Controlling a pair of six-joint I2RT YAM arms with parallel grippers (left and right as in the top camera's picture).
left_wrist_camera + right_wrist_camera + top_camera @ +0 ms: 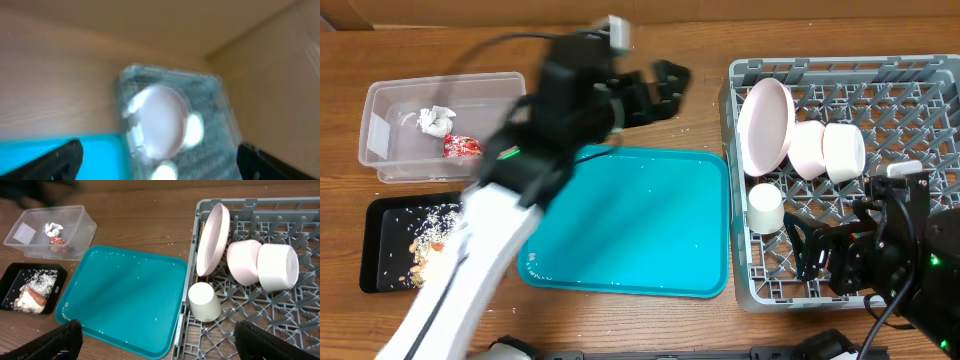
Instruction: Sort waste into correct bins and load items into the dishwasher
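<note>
teal tray (630, 225) between clear tub (492, 95), grey rack (910, 100)

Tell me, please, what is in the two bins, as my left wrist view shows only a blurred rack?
Observer: The clear tub holds the white tissue and the red wrapper.
Operator: Thank you. What about the black tray?
Observer: The black tray holds the carrot and beige scraps.
Operator: Is the right gripper carrying anything?
Observer: No. The right gripper is open with nothing between its fingers, over the near edge of the grey rack.
</note>
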